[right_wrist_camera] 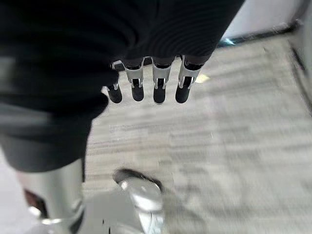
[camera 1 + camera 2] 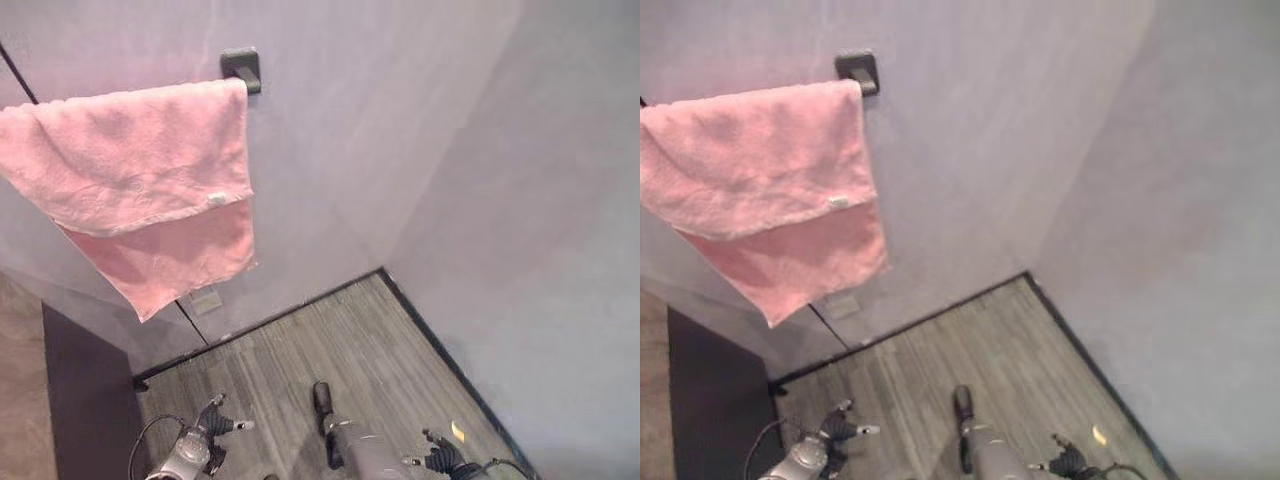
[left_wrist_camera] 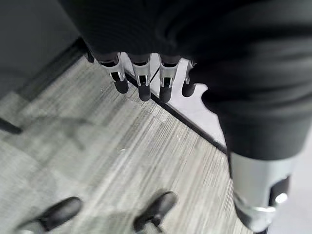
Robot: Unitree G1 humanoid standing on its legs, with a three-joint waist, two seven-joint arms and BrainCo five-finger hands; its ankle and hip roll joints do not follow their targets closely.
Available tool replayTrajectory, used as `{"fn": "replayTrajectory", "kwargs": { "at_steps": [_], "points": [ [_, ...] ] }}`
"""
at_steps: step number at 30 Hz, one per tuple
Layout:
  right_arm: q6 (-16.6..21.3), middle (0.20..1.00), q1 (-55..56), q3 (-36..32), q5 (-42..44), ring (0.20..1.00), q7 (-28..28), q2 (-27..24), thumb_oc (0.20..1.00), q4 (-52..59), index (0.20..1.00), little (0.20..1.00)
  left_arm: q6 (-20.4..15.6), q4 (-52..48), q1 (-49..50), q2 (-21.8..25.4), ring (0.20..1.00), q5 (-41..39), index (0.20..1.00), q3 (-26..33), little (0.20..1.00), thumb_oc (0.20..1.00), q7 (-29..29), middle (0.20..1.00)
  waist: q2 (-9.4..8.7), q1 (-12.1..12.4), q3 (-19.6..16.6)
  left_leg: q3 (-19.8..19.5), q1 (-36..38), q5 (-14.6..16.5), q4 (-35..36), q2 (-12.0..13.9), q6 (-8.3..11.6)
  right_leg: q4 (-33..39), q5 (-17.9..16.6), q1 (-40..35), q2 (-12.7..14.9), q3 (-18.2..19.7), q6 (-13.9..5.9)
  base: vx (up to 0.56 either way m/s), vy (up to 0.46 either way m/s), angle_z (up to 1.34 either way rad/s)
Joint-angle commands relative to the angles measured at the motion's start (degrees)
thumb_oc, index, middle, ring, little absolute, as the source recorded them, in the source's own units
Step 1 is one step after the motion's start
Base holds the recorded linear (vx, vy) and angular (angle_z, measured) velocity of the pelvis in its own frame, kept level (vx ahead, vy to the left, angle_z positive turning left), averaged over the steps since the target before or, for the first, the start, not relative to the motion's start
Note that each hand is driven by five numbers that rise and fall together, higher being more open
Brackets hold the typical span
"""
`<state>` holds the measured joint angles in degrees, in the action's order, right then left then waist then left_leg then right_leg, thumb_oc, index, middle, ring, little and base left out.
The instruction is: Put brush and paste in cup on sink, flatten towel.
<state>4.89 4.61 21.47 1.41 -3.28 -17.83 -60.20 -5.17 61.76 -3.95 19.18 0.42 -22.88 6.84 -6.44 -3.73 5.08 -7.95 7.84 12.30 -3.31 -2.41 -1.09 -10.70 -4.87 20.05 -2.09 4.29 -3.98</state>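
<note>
Pale walls meet grey plank floor (image 2: 330, 350). Fluffy pink towel (image 2: 140, 180), cut off at left, drapes over a bar. Left hand (image 3: 141, 80) and right hand (image 1: 156, 83) hang relaxed, empty.

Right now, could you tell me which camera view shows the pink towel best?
The left eye view: the pink towel hangs folded over its bar, lower edge slanted, with the wall bracket visible. The right eye view shows it too, cut at the frame edge. Both wrist views face the floor.

Both arms hang low: the left hand (image 3: 141, 80) and the right hand (image 1: 146, 85) point down at the floor, fingers straight and relaxed, neither holding anything.
</note>
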Motion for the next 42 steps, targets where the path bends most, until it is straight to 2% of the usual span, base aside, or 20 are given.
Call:
{"fn": "replayTrajectory", "kwargs": {
  "at_steps": [1,6,7,8,9,11,12,14,15,17,23,26,28,29,30,31,33,35,36,42],
  "points": [
    [1.0,1.0,-2.1,0.3,0.3,1.0,0.3,-2.5,1.0,0.3,1.0,1.0,-1.7,0.0,-2.4,0.7,1.0,0.0,1.0,1.3,1.0,1.0,0.7,1.0,1.74,-0.4,-0.7,3.2,-6.9,-8.2,0.3,-2.6,0.68,4.5,1.2,-7.5,-0.3,1.7,-2.47,0.16,-0.12,0.41],
    [1.1,1.0,-2.3,0.6,-0.4,1.0,-0.2,-3.8,1.0,-0.1,1.0,1.0,-1.7,0.3,-3.0,0.6,1.0,-0.9,1.0,2.1,1.0,1.0,1.1,1.0,1.28,-0.3,-1.2,3.7,-8.6,-7.9,-6.4,-1.6,3.28,5.5,3.1,-10.6,0.3,-2.0,-1.06,0.15,-0.129,0.43],
    [1.3,1.0,-2.7,0.8,-0.5,1.0,-0.5,-4.0,1.0,-0.8,1.0,1.0,-1.7,0.5,-3.7,0.6,1.0,-1.0,1.0,1.8,1.0,1.0,1.4,1.0,1.18,-0.6,-1.0,6.4,-9.6,-8.5,-7.6,-0.8,3.67,5.6,3.4,-11.3,0.9,-3.3,-0.86,0.07,-0.035,0.6],
    [1.4,1.0,-2.6,0.8,-0.9,1.0,-0.7,-4.4,1.0,-0.1,1.0,1.0,-1.6,0.3,-4.5,0.7,1.0,-1.3,1.0,1.5,1.0,1.0,1.6,1.0,0.72,-1.3,-1.0,13.8,-11.7,-9.2,-6.2,2.6,3.69,6.1,4.0,-12.3,2.8,-5.6,-1.06,0.09,-0.029,1.12],
    [1.3,1.0,-2.4,0.7,-0.8,1.0,-0.8,-4.5,1.0,0.2,1.0,1.0,-1.6,0.0,-4.7,0.7,1.0,-1.6,1.0,1.6,1.0,1.0,1.6,1.0,0.7,-1.3,-0.9,15.7,-11.7,-8.7,-4.9,3.6,3.48,6.3,4.3,-12.8,3.4,-6.3,-1.35,0.07,-0.004,1.37],
    [1.2,1.0,-2.1,0.6,-0.8,1.0,-0.9,-4.5,1.0,0.5,1.0,1.0,-1.6,0.0,-4.7,0.7,1.0,-1.6,1.0,1.7,1.0,1.0,1.7,1.0,0.91,-1.3,-1.2,16.6,-11.9,-9.5,-2.6,4.2,3.69,6.7,4.5,-13.2,3.7,-6.9,-1.52,0.07,0.054,0.94],
    [1.1,1.0,-2.1,0.5,-0.7,1.0,-0.6,-4.7,1.0,1.5,1.0,1.0,-1.6,0.3,-4.4,0.8,1.0,-1.6,1.0,1.7,1.0,1.0,2.0,1.0,1.22,-0.9,-1.7,16.4,-13.8,-12.2,-0.2,6.1,4.54,7.0,5.0,-13.8,4.3,-7.0,-1.93,0.16,0.124,0.03],
    [1.1,1.0,-2.2,0.7,-0.8,1.0,-0.6,-4.6,1.0,1.3,1.0,1.0,-1.6,0.3,-4.3,0.8,1.0,-1.7,1.0,1.7,1.0,1.0,2.1,1.0,1.21,-0.7,-1.8,15.9,-14.7,-13.4,0.5,7.0,5.01,7.2,5.2,-14.3,4.7,-6.9,-2.07,0.16,0.136,-0.06],
    [1.0,1.0,-2.2,0.8,-1.1,1.0,-0.6,-4.7,1.0,2.8,1.0,1.0,-1.5,0.3,-3.9,0.8,1.0,-2.3,1.0,1.9,1.0,1.0,2.2,1.0,1.56,-0.1,-1.7,15.6,-16.8,-16.5,1.6,9.6,6.29,7.3,6.1,-15.4,5.6,-6.4,-2.44,0.12,0.125,-0.22],
    [1.0,1.0,-2.2,0.7,-0.9,1.0,-0.5,-4.7,1.0,3.2,1.0,1.0,-1.4,0.5,-3.8,0.7,1.0,-2.5,1.0,2.1,1.0,1.0,2.2,1.0,1.79,0.1,-1.5,15.6,-17.2,-17.4,1.6,10.4,6.68,7.2,6.5,-16.0,6.1,-6.4,-2.66,0.15,0.212,-0.16],
    [0.5,1.0,-2.4,-0.6,-0.9,1.0,-0.2,-3.8,1.0,2.7,1.0,1.0,-1.5,0.4,-1.6,1.1,1.0,-2.2,1.0,2.8,1.0,1.0,1.5,1.0,2.68,0.2,-1.8,15.4,-15.8,-13.6,-0.8,7.1,4.53,5.3,5.9,-16.1,9.0,-3.0,-4.4,0.1,0.274,-0.31],
    [0.3,1.0,-3.5,-1.5,0.4,1.0,-0.1,-2.4,1.0,2.1,1.0,1.0,-1.7,-1.6,-0.6,1.0,1.0,-2.4,1.0,2.7,1.0,1.0,0.9,1.0,3.3,1.2,-1.8,16.4,-15.3,-11.2,-1.9,4.5,2.44,3.1,4.1,-14.8,12.3,-2.7,-5.9,0.04,0.323,-0.23],
    [0.4,1.0,-4.4,-2.5,4.0,1.0,0.2,-1.5,1.0,3.1,1.0,1.0,-1.7,-3.6,0.1,1.4,1.0,-3.0,1.0,3.2,1.0,1.0,0.7,1.0,3.94,1.6,-1.4,17.0,-14.5,-11.1,-1.5,4.3,1.89,-0.6,3.5,-13.1,12.4,-4.3,-5.46,0.0,0.257,-0.07],
    [0.8,1.0,-4.4,-3.1,7.2,1.0,0.8,-0.7,1.0,3.7,1.0,1.0,-1.8,-4.8,0.6,1.6,1.0,-3.4,1.0,3.2,1.0,1.0,0.5,1.0,4.36,1.6,-1.3,17.0,-14.2,-11.5,-1.1,4.2,1.74,-2.2,3.9,-12.4,10.8,-4.8,-5.29,0.05,0.324,-0.03],
    [1.4,1.0,-3.9,-4.0,11.4,1.0,1.6,-0.4,1.0,5.9,1.0,1.0,-1.8,-6.6,1.5,2.1,1.0,-3.9,1.0,3.3,1.0,1.0,-0.2,1.0,4.48,0.8,-1.2,16.0,-13.5,-11.7,-0.4,3.2,1.57,-2.6,5.6,-12.1,6.8,-2.4,-4.44,0.07,0.223,-0.18],
    [1.8,1.0,-3.5,-4.8,14.4,1.0,2.1,0.1,1.0,6.7,1.0,1.0,-2.1,-8.2,2.3,2.3,1.0,-4.9,1.0,3.8,1.0,1.0,-0.9,1.0,4.39,0.7,-1.3,15.2,-13.2,-11.9,0.0,2.6,1.52,-1.8,5.9,-12.0,5.4,-2.1,-4.1,0.08,0.158,0.0],
    [2.1,1.0,-2.2,-5.1,21.1,1.0,3.5,1.1,1.0,12.4,1.0,1.0,-2.4,-13.0,4.8,2.6,1.0,-8.0,1.0,4.9,1.0,1.0,-1.6,1.0,4.37,1.9,-1.3,15.7,-12.7,-12.0,0.6,2.4,1.76,1.0,5.9,-13.2,7.3,-7.8,-3.52,0.02,0.068,0.35],
    [2.0,1.0,-1.5,-5.1,26.0,1.0,5.2,1.5,1.0,15.0,1.0,1.0,-2.5,-16.3,6.3,2.9,1.0,-9.9,1.0,5.2,1.0,1.0,-2.7,1.0,4.51,1.8,-1.3,15.4,-12.8,-12.3,0.7,2.5,1.92,1.9,5.9,-13.8,7.3,-7.8,-3.76,0.02,0.01,0.11],
    [1.7,1.0,-0.4,-4.4,33.3,1.0,8.1,1.7,1.0,18.8,1.0,1.0,-3.2,-22.6,8.5,4.0,1.0,-13.1,1.0,4.9,1.0,1.0,-4.9,1.0,4.45,1.9,-1.1,14.7,-12.9,-12.2,0.4,2.2,2.0,3.7,5.7,-14.5,5.9,-5.1,-3.72,0.05,0.003,0.16],
    [-1.1,1.0,0.5,-1.3,42.4,1.0,13.3,0.9,1.0,23.8,1.0,1.0,-2.6,-35.5,13.3,5.3,1.0,-23.2,1.0,4.0,1.0,1.0,-10.2,1.0,4.22,3.6,-2.5,14.5,-11.4,-12.2,2.0,2.1,2.19,8.7,4.4,-17.6,7.3,-6.8,-3.99,0.07,-0.015,0.12]
  ]
}}
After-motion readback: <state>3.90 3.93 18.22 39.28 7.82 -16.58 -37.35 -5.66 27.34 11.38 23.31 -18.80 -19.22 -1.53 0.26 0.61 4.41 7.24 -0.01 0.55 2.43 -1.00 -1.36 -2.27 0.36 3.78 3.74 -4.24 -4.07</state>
